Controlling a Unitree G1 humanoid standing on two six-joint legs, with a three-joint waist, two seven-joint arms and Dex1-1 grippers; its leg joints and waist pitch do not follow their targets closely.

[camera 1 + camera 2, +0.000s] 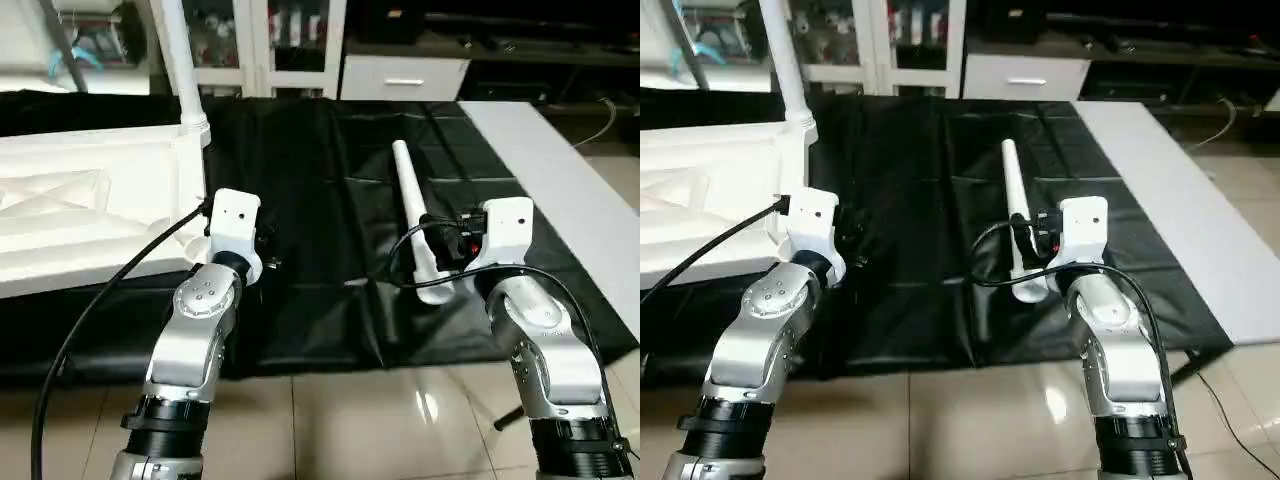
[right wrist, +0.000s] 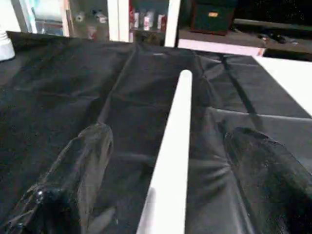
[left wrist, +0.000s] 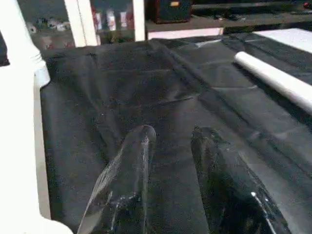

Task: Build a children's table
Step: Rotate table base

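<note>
A black cloth (image 1: 330, 200) covers a table, and every place here is given from it. On the cloth's left part lies the white tabletop (image 1: 80, 210), underside up so its ribs and corner sockets face the ceiling. One leg (image 1: 178, 60) already stands upright in the tabletop's far corner socket.

Near the cloth's middle a loose white leg (image 1: 415, 215) lies flat, its wider end towards the robot, ready to be picked up.

The right hand (image 2: 168, 161) sits at that near end with its two black fingers (image 2: 73, 165) spread wide on either side of the leg, apparently not touching it. This looks like the approach to a grasp, not yet a hold.

The left hand (image 3: 170, 165) hovers over bare cloth just beside the tabletop's near corner, its fingers narrowly apart and holding nothing. It seems placed to steady the tabletop or wait by the next socket.
</note>
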